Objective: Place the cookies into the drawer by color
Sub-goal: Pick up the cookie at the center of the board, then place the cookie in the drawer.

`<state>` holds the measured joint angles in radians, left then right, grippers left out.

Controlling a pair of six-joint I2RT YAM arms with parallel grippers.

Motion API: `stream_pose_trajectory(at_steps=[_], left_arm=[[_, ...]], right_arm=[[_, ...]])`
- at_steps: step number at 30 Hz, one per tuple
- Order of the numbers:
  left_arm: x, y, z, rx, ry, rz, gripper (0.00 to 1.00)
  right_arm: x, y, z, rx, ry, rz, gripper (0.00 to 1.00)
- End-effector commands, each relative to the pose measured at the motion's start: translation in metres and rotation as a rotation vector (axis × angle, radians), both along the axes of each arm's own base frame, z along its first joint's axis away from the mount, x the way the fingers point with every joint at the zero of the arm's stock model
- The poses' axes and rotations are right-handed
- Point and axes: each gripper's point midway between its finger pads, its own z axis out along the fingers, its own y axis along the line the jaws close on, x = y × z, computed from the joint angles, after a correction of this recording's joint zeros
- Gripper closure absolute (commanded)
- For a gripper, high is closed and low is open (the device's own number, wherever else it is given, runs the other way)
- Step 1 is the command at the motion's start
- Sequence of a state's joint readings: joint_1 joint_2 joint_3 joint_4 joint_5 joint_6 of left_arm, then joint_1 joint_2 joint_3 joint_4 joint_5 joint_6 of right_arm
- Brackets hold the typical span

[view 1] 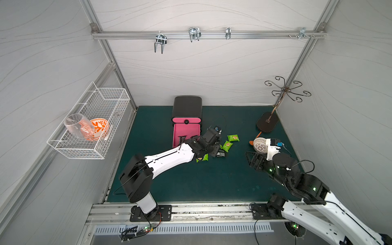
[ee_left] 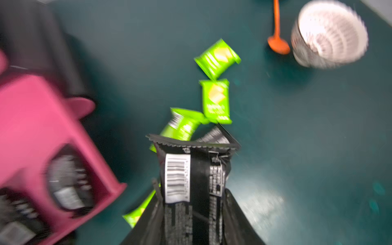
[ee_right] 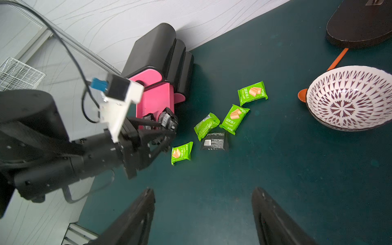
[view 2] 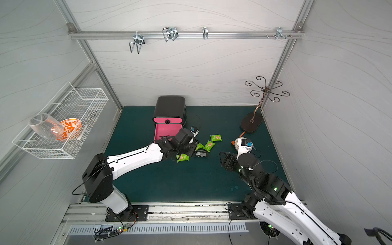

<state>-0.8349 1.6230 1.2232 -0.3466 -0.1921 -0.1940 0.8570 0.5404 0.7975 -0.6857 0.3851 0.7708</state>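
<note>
Left wrist view: the left gripper (ee_left: 193, 188) is clamped on a black cookie packet (ee_left: 197, 169), just beside the pulled-out pink drawer (ee_left: 42, 118), which holds further black packets (ee_left: 65, 180). Right wrist view: the right gripper (ee_right: 202, 191) stands wide open and empty above the mat (ee_right: 275, 169); four green packets (ee_right: 234, 118) and one loose black packet (ee_right: 214, 142) lie beside the cabinet (ee_right: 157, 48). In both top views the cabinet stands at the mat's rear edge, top drawer (view 1: 186, 120) shut.
</note>
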Motion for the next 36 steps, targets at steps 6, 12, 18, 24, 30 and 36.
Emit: stream_pose_trajectory(at_steps=[6,12,18,24,30,36], left_arm=[[0.055,0.072,0.004,-0.005,-0.042,0.224,0.71],[0.075,0.118,-0.016,-0.056,0.020,0.366,0.71],[0.084,0.130,-0.039,-0.054,0.078,0.404,0.71],[0.087,0.128,-0.052,-0.062,0.108,0.409,0.71],[0.089,0.143,-0.066,0.006,0.111,0.458,0.69],[0.093,0.157,-0.069,0.082,0.084,0.486,0.64]], right_arm=[[0.001,-0.004,0.004,-0.002,-0.007,-0.017,0.24],[0.000,-0.006,0.001,0.002,-0.007,-0.026,0.24],[0.001,-0.005,0.003,0.004,-0.006,-0.024,0.24],[0.001,-0.004,0.002,-0.002,-0.003,-0.023,0.24],[0.001,-0.005,0.005,0.002,-0.006,-0.023,0.23],[0.002,-0.002,0.005,0.005,-0.005,-0.019,0.24]])
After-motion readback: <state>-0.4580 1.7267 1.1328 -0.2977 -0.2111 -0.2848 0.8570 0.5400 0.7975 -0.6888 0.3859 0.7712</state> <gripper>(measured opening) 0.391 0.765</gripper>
